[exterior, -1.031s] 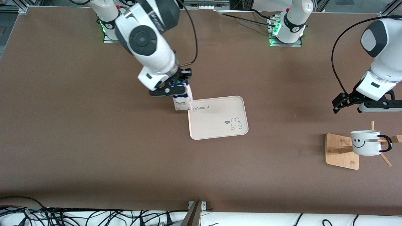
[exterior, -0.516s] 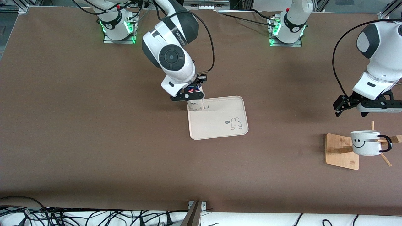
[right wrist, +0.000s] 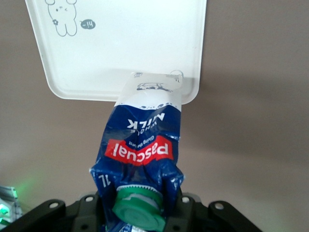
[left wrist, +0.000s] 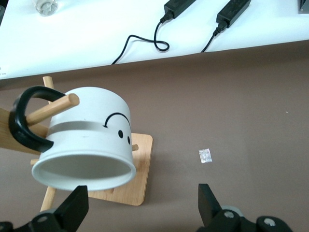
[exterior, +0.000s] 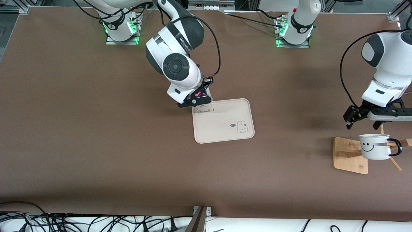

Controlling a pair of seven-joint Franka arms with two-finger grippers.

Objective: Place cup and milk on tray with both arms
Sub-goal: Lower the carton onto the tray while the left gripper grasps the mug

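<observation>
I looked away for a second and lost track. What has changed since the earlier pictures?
The right end effector carried the milk from beside the tray to over its corner, still gripped. The left end effector came down toward the cup, fingers open. Cup and tray stayed put.

1. A robotics lab: two white arms point(exterior: 175, 61) bolted by metal base plates point(exterior: 120, 35) along one edge of a brown-covered table point(exterior: 80, 129).
2. Loose black cables point(exterior: 80, 222) and power adapters point(left wrist: 234, 9) line the table's opposite edge.
3. Aluminium framing point(exterior: 13, 8) stands at the corners.
</observation>
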